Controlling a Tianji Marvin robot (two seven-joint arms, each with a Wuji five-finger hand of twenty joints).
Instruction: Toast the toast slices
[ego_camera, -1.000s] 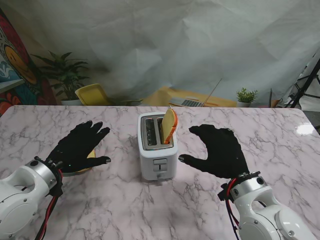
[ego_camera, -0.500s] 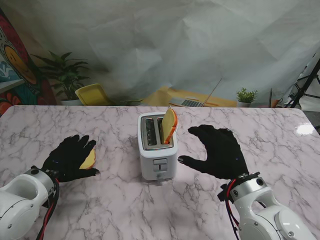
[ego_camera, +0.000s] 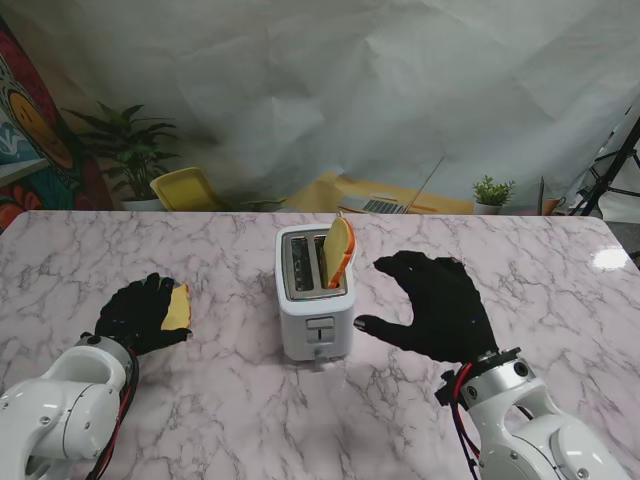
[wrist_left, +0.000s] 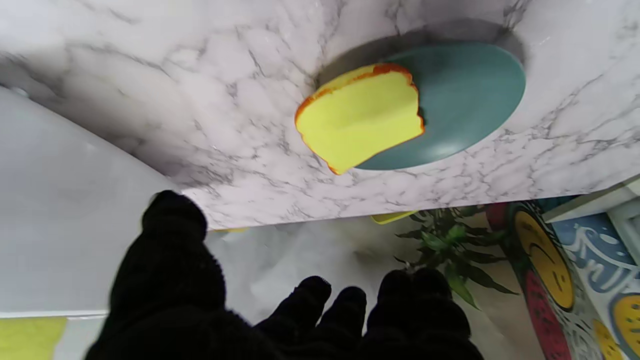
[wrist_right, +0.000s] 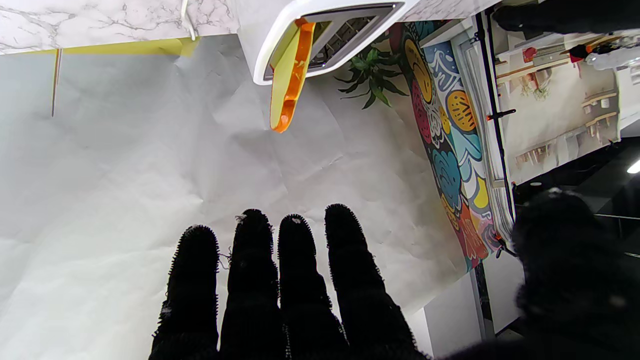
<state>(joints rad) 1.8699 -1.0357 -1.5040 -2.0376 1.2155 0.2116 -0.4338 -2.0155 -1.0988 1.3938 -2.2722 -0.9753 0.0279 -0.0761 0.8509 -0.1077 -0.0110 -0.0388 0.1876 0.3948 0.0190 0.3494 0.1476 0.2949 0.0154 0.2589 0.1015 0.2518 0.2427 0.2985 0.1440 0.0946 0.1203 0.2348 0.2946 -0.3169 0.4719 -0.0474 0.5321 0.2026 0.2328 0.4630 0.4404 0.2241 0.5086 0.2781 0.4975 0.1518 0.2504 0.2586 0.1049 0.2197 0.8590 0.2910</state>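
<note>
A white toaster (ego_camera: 314, 290) stands mid-table. One yellow toast slice (ego_camera: 340, 250) with an orange crust sticks up, leaning, out of its right slot; the right wrist view shows that slice (wrist_right: 289, 75) in the toaster (wrist_right: 320, 30) too. The left slot looks empty. A second slice (ego_camera: 177, 307) lies left of the toaster, half on a teal plate (wrist_left: 470, 95), seen flat as a yellow slice (wrist_left: 360, 115). My left hand (ego_camera: 138, 312) hovers just left of it, fingers open, holding nothing. My right hand (ego_camera: 440, 305) hovers open and flat to the toaster's right.
The toaster's lever (ego_camera: 320, 328) faces me. Beyond the table's far edge are a yellow chair (ego_camera: 185, 188), a leafy plant (ego_camera: 130, 140), a laptop (ego_camera: 385, 205) and a small potted plant (ego_camera: 492, 190). A white sheet hangs behind.
My left hand has moved lower with its fingers still open, uncovering more of the second slice. The right hand and toaster have hardly moved.
</note>
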